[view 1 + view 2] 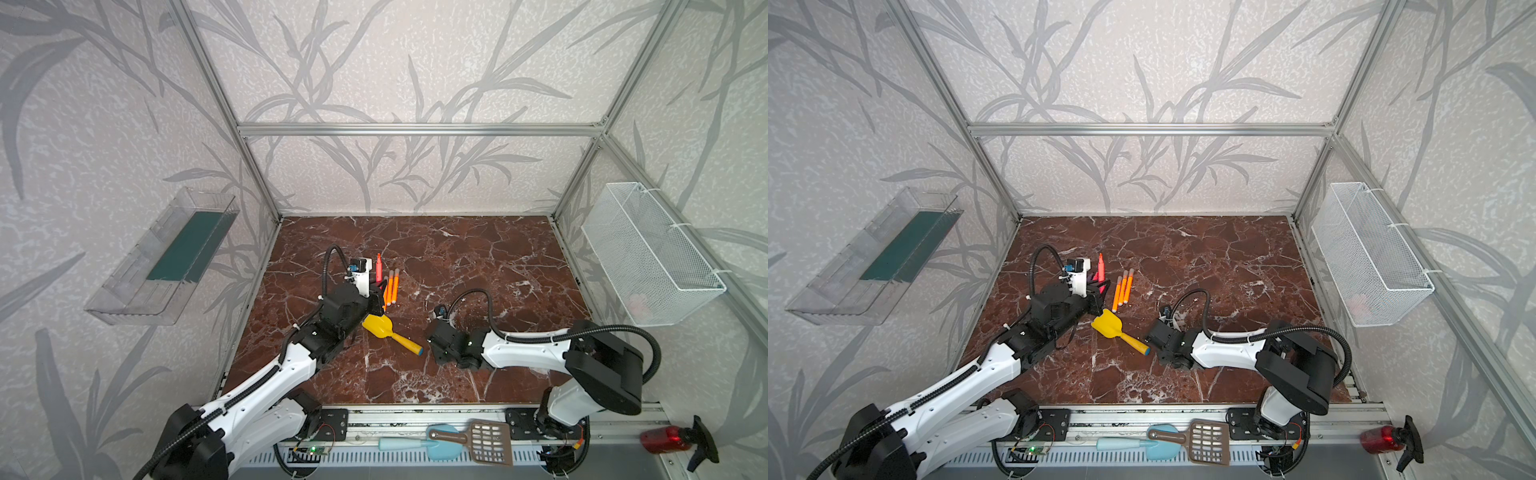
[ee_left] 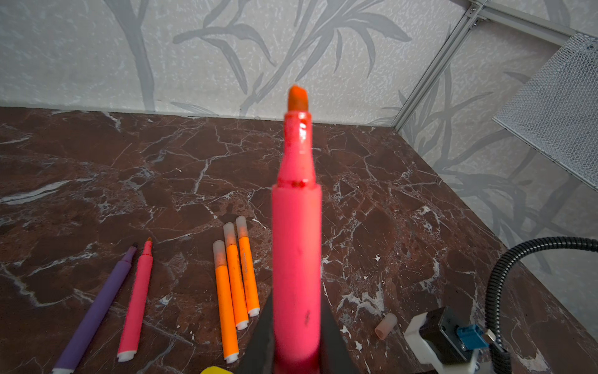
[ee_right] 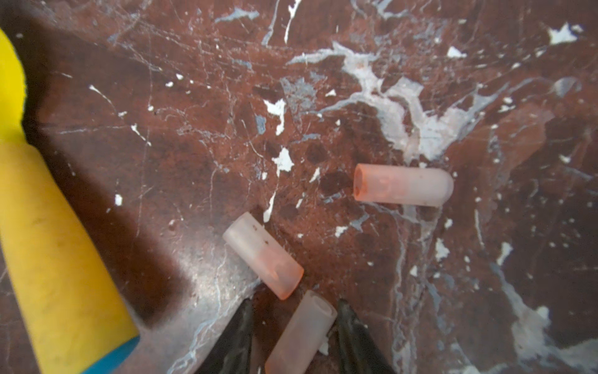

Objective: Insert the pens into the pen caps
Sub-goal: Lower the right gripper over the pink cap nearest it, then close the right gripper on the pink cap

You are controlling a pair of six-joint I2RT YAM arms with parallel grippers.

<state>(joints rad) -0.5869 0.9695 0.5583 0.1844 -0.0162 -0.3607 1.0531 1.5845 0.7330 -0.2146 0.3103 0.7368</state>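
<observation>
My left gripper (image 2: 297, 302) is shut on a pinkish-red pen (image 2: 297, 243), which it holds off the table with the uncapped tip pointing at the back wall; both top views show this pen (image 1: 378, 266) (image 1: 1100, 266). Three orange pens (image 2: 236, 275) lie side by side with caps on their tips. A purple pen (image 2: 97, 307) and a second pinkish-red pen (image 2: 137, 298) lie uncapped. My right gripper (image 3: 295, 302) points down at the table, its open fingers on either side of a lying pen cap (image 3: 301, 333). One finger touches the cap and the other stands apart from it. Two more pen caps (image 3: 263, 255) (image 3: 403, 184) lie close by.
A yellow toy shovel (image 1: 388, 332) (image 3: 48, 243) lies between the two arms. A white wire basket (image 1: 648, 253) hangs on the right wall and a clear tray (image 1: 166, 257) on the left wall. A blue scoop, a brown slotted spatula (image 1: 478, 440) and a red bottle (image 1: 665, 440) sit by the front rail.
</observation>
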